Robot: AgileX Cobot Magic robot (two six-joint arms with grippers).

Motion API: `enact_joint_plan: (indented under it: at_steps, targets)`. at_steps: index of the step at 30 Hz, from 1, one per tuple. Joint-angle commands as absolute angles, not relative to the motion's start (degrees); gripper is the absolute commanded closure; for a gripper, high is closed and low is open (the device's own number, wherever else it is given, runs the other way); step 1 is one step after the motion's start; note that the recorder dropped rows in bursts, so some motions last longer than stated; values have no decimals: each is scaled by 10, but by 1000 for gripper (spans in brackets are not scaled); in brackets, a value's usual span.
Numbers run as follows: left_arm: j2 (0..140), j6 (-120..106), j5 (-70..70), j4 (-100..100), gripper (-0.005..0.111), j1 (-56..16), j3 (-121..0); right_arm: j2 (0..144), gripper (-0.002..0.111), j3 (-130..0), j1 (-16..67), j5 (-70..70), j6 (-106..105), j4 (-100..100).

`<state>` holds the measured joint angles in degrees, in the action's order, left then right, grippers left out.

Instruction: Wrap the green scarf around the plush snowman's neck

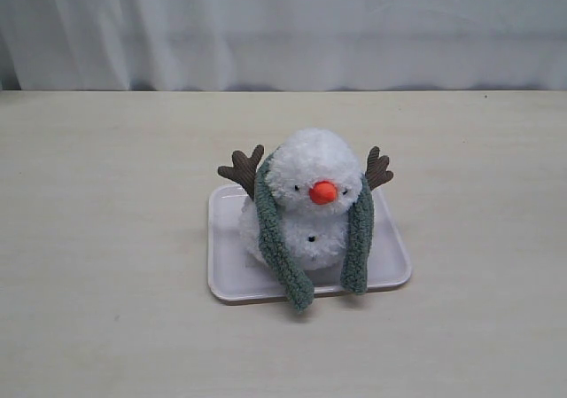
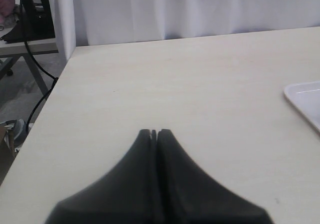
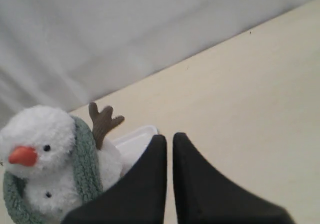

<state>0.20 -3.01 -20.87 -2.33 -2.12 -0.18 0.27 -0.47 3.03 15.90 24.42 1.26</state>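
The plush snowman [image 1: 312, 178] sits upright on a white tray [image 1: 391, 272], facing the exterior camera. The green scarf [image 1: 276, 237] lies behind its neck and over both shoulders; its two ends hang down the front, left and right of the body, uncrossed. The neck groove is not covered by the scarf at the front. Neither gripper shows in the exterior view. My left gripper [image 2: 154, 132] is shut and empty over bare table, away from the tray [image 2: 306, 98]. My right gripper [image 3: 169, 137] is shut with a thin slit, empty, beside the snowman [image 3: 36, 130] and scarf [image 3: 86, 160].
A white curtain [image 1: 283, 26] hangs behind the pale wooden table [image 1: 106, 238]. The left wrist view shows the table's edge with a cable and a stand [image 2: 35, 14] beyond it. The brown antler arms [image 1: 242, 169] stick out above the scarf.
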Motion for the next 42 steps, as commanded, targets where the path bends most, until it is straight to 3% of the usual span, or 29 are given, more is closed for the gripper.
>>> enact_joint_plan:
  at_steps: [1, 24, 42]
  targets:
    - [0, -28, -203, -23, 107, -21, 0, 0, 104, 0, 27, 217, 237, 4]
    - [0, -28, -203, -23, 107, -21, 0, 0, 104, 0, 28, 208, 234, 4]
    - [0, -28, -203, -23, 107, -21, 0, 0, 104, 0, 28, 202, 39, -7]
